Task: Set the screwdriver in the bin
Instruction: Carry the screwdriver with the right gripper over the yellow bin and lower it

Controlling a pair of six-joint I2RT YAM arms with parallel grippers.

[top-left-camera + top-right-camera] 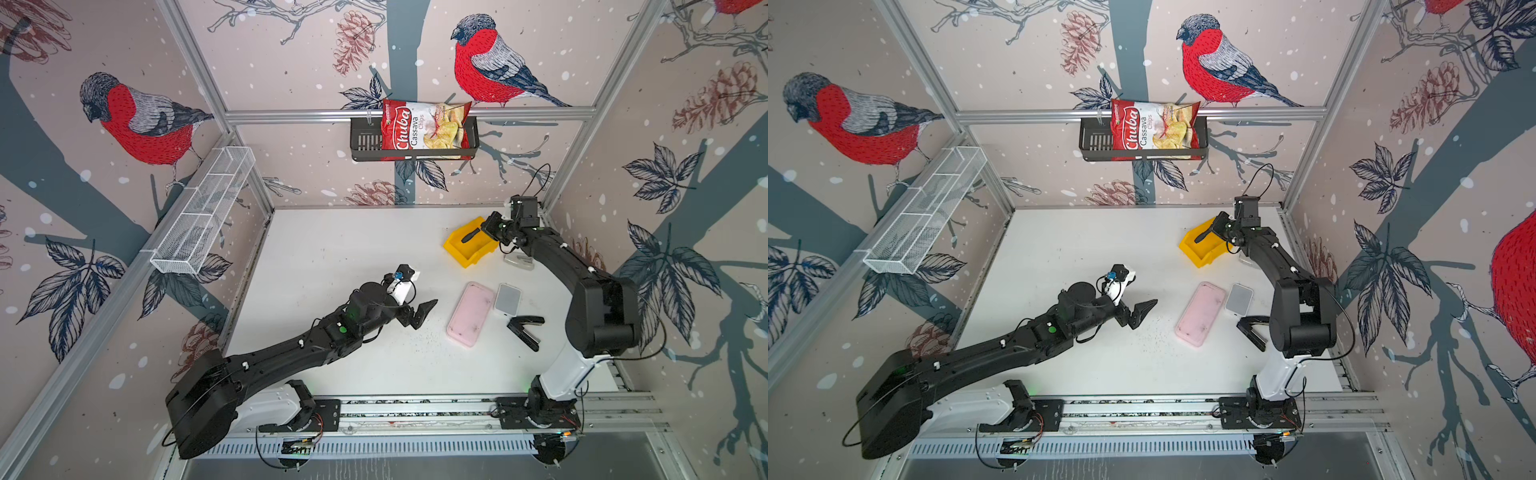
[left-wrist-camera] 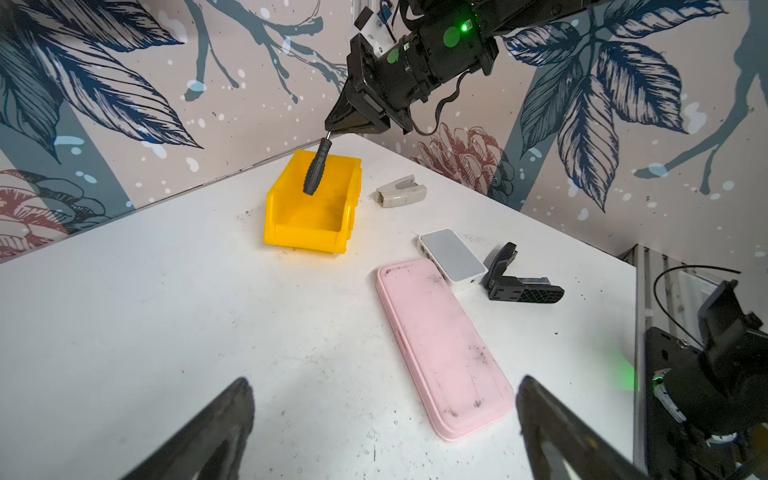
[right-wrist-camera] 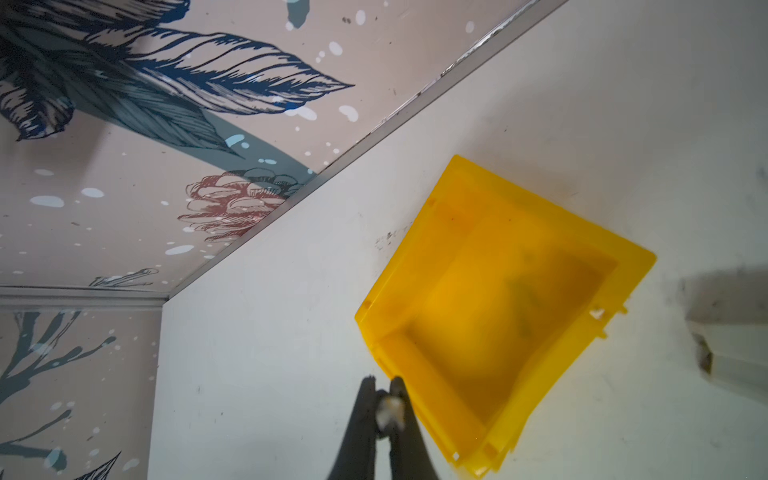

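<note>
- Grips the screwdriver [image 2: 316, 172] by its thin shaft in the right pincer [image 2: 332, 124], closed tight, leaving the black handle to hang down.
- Hangs it tilted over the open top of the yellow bin [image 2: 305, 241], upper right of centre in both top views, likely so that letting go drops it inside; not yet in.
- Holds the left pincer [image 1: 424, 311] spread wide and empty, mid-frame above bare worktop [image 1: 332, 249], well clear of the drop.
</note>
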